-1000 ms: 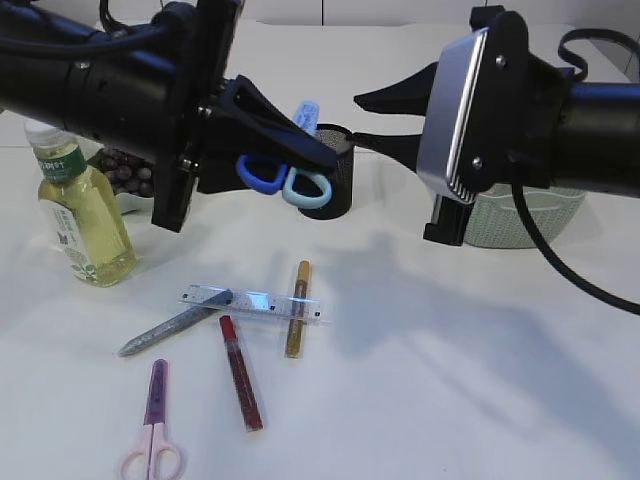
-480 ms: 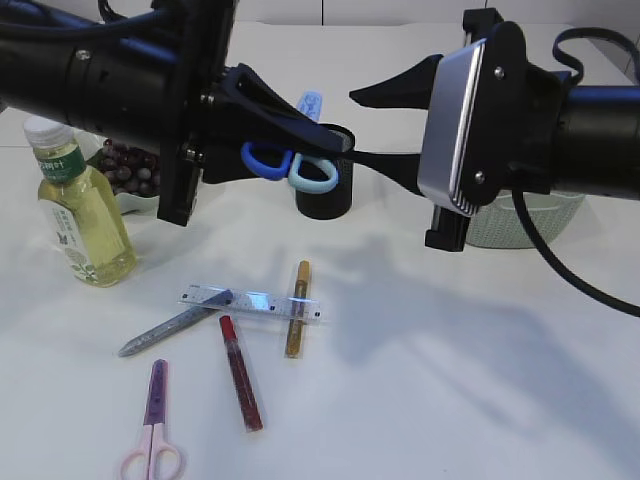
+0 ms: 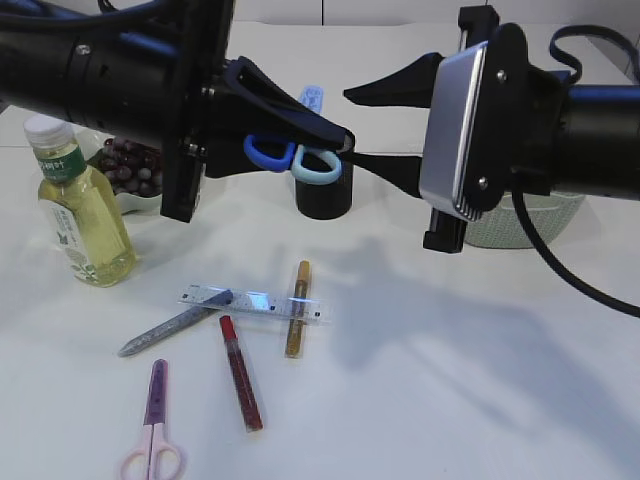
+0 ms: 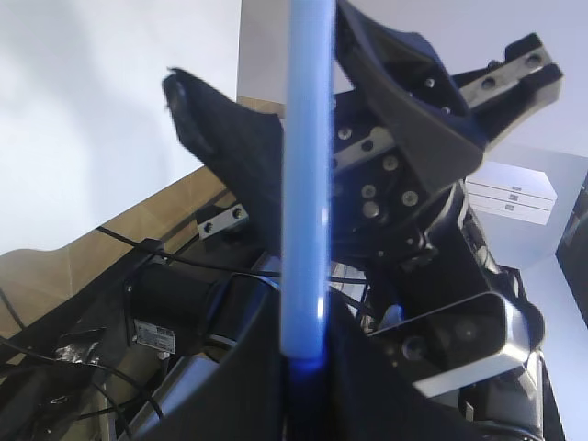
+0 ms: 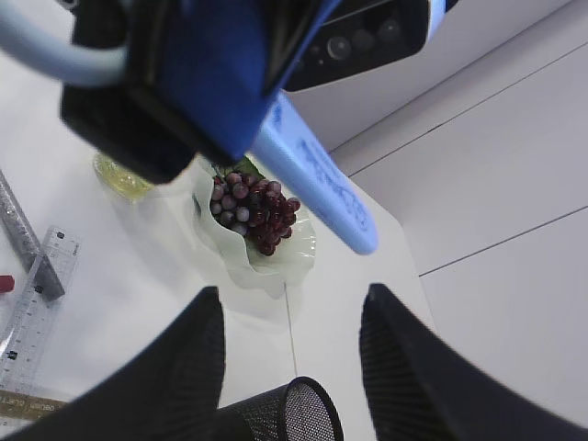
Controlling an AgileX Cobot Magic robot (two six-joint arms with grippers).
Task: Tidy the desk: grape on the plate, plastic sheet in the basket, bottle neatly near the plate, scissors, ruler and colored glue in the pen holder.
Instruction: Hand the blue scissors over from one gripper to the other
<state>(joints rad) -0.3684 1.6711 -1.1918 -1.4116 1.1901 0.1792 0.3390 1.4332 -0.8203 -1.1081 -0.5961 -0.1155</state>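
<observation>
My left gripper point(image 3: 338, 136) is shut on the blue scissors point(image 3: 291, 159), which hang well above the black pen holder point(image 3: 322, 197). Their blue sheath point(image 4: 304, 184) runs up between the jaws in the left wrist view. My right gripper point(image 3: 350, 126) is open high up beside the scissors, and the holder's rim point(image 5: 299, 413) shows below the spread fingers point(image 5: 175, 367). The grape point(image 3: 125, 166) lies on the pale plate point(image 5: 266, 260), with the bottle point(image 3: 80, 215) next to it. A clear ruler point(image 3: 250, 300), gold point(image 3: 297, 310), red point(image 3: 240, 372) and silver point(image 3: 172, 327) glue tubes, and pink scissors point(image 3: 153, 422) lie in front. The plastic sheet is out of view.
A pale green basket point(image 3: 520, 218) stands at the right, mostly hidden behind my right arm. Both arms meet over the back middle of the white table point(image 3: 470, 360).
My right gripper's jaws have spread wider. The left gripper has lifted the blue scissors slightly up and to the right above the pen holder.
</observation>
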